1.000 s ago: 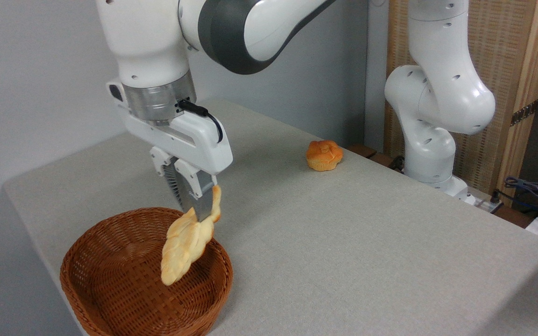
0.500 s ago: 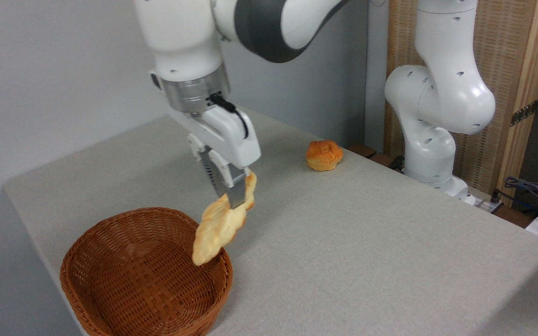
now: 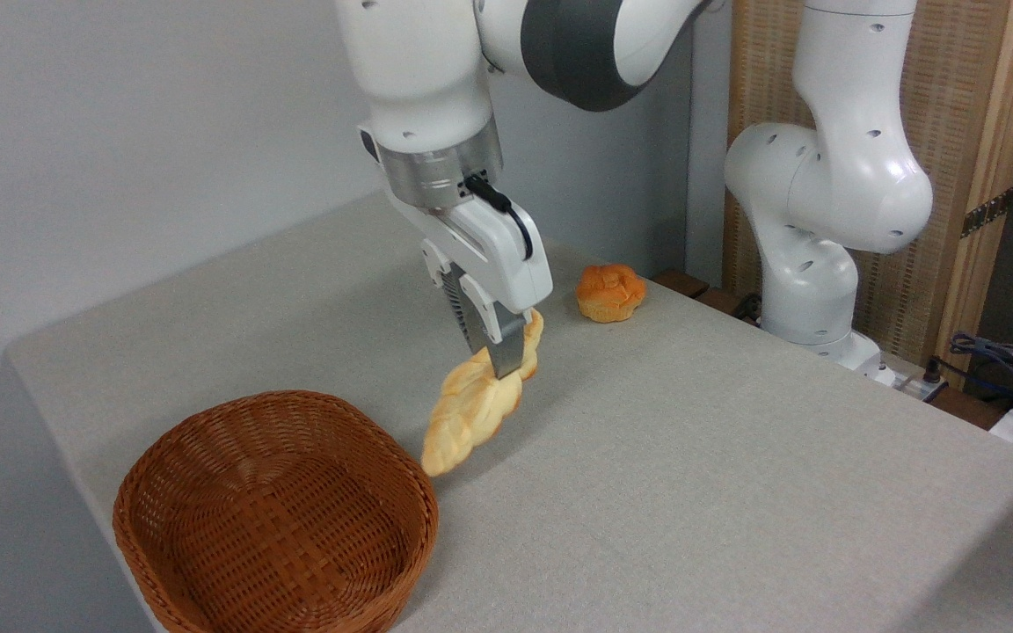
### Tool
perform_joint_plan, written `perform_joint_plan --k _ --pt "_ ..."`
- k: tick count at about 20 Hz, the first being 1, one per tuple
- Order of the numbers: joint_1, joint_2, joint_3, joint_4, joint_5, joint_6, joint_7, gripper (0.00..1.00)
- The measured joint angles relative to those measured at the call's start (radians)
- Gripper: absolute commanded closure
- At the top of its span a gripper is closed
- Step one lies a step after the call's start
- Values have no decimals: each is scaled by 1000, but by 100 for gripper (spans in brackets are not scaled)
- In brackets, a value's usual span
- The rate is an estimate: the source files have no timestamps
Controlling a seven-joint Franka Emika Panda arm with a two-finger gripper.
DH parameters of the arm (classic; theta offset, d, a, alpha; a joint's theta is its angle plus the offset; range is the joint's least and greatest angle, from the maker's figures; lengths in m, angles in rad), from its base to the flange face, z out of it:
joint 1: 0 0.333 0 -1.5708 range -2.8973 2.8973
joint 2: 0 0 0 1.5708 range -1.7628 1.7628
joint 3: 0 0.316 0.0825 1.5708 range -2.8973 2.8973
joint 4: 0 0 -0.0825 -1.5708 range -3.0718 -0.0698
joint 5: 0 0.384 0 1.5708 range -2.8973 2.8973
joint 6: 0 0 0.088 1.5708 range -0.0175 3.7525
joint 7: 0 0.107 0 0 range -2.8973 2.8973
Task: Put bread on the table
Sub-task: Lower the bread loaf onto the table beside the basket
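Observation:
The long pale golden braided bread (image 3: 471, 413) hangs tilted in the air, its lower tip pointing down-left, just right of the basket and above the grey-beige table (image 3: 700, 466). My gripper (image 3: 504, 362) is shut on the loaf near its upper end, fingers pointing down. A shadow of the loaf lies on the tabletop beneath it, so the bread is clear of the surface.
A brown wicker basket (image 3: 273, 514) with nothing in it sits at the table's front left corner. A small round orange bun (image 3: 610, 292) rests at the far edge. The arm's white base (image 3: 814, 264) stands at the right, with cables beyond it.
The gripper has carried the bread to the right and away from the camera, from over the basket to over the bare tabletop beside it. The basket and bun stayed put.

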Motion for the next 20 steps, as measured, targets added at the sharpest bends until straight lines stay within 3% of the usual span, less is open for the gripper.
perform_joint_plan --k 1,2,3,4,11,20 --pt "-1 -2 0 -11 0 0 5 31" --pt "-2 -1 0 -15 0 0 6 13" --pt "-5 -1 0 -22 0 0 8 4" --pt "-7 0 0 -24 0 0 8 0" --pt "-56 35 -8 -32 -1 5 9 0" --pt "-65 48 -8 -31 -1 10 9 0"
